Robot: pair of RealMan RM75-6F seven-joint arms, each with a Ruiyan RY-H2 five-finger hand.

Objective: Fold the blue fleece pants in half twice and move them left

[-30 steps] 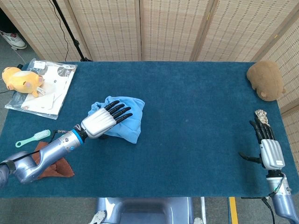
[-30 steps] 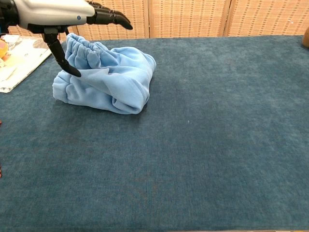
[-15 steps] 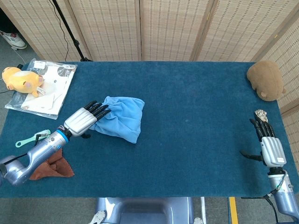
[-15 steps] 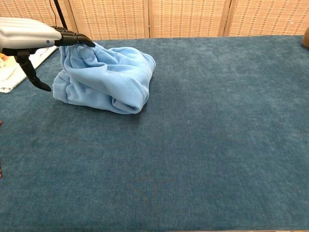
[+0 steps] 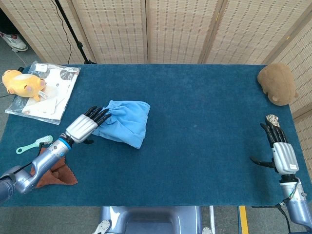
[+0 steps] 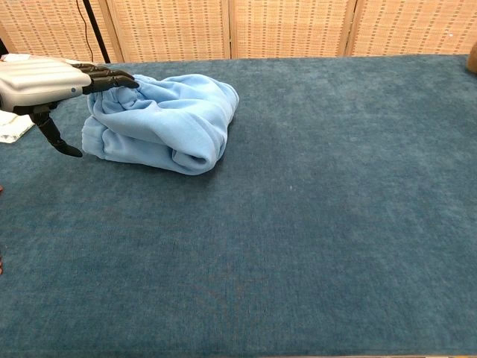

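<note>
The blue fleece pants [image 5: 125,122] lie folded into a thick bundle left of the table's middle, and the chest view shows them [image 6: 165,121] at upper left. My left hand [image 5: 87,125] sits just left of the bundle with its fingers stretched out. Their tips rest on the gathered waistband edge [image 6: 112,77], while the thumb hangs down apart from the cloth. It holds nothing. My right hand [image 5: 281,152] stays far off at the table's right edge, fingers straight and spread, empty; the chest view does not show it.
A brown plush [image 5: 277,83] sits at the far right corner. At the far left are a yellow plush [image 5: 22,83] and a plastic bag of papers [image 5: 48,93]. A teal toothbrush [image 5: 33,144] and a brown cloth [image 5: 56,173] lie by my left forearm. A small speckled object [image 5: 272,120] lies beyond my right fingertips.
My left hand has drawn back leftward from on top of the pants to their left edge. The bundle has shifted slightly left and settled lower. The right hand has barely moved.
</note>
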